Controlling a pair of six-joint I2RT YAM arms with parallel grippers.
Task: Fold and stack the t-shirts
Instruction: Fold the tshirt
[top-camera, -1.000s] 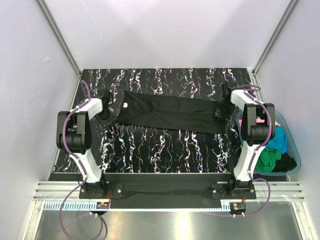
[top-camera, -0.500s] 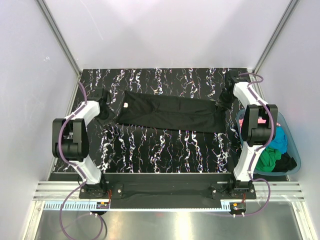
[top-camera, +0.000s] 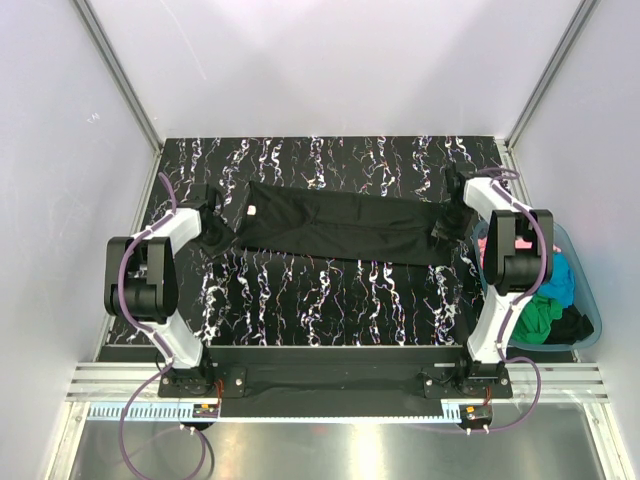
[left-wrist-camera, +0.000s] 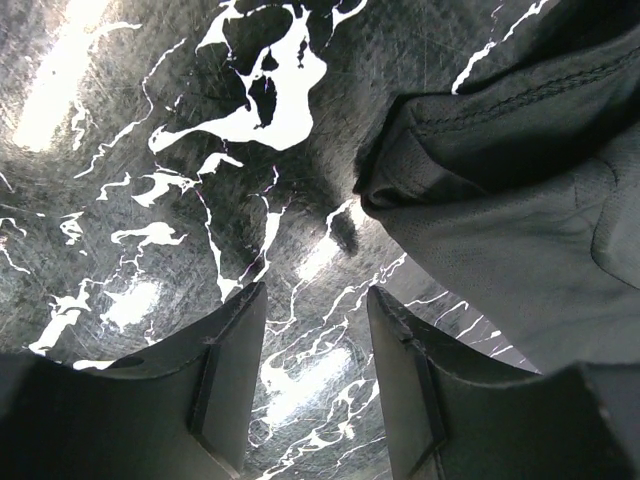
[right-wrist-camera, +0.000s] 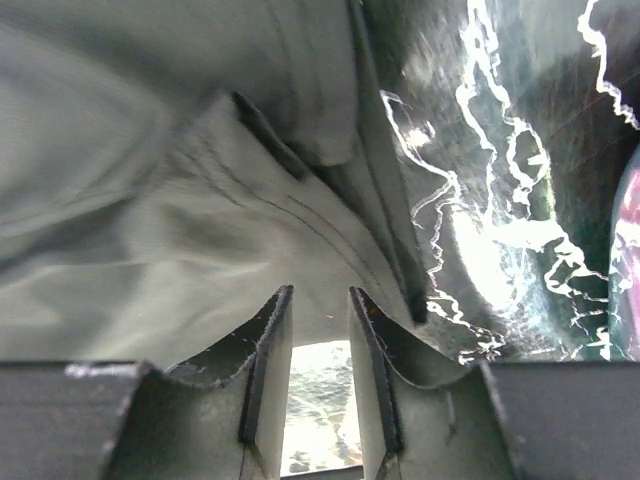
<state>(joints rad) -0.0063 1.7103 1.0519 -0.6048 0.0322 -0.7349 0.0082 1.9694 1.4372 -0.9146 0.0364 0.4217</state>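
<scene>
Across the far half of the black marbled table (top-camera: 330, 300) lies the big black t-shirt (top-camera: 340, 225), already narrowed to a long band running left to right, flat, slightly slanted. Judged soft, light, limp: it will sag and slide on the glossy top, no stiffness to push against, so pinch at hems or corners at both ends and lift together. Best holds look like the stitched sleeve hem (left-wrist-camera: 470, 110) on the left end and the seamed edge (right-wrist-camera: 300, 215) on the right end

Off the table's right edge sits the translucent teal tub (top-camera: 592, 322), holding a turquoise-blue shirt (top-camera: 558, 280), a green shirt (top-camera: 535, 318) and something dark, bunched up, not folded. Tub is close to the right arm's elbow, could be bumped on a wide swing; nothing else lies on the table

Left gripper (left-wrist-camera: 315, 300) is low at the band's left end, jaws part open, only bare table between them, cloth just beside the right finger. Right gripper (right-wrist-camera: 318, 295) is at the right end, jaws a narrow gap apart, table showing through, cloth edge just past the tips, nothing gripped

Small pale label (top-camera: 250, 210) near the collar end
</scene>
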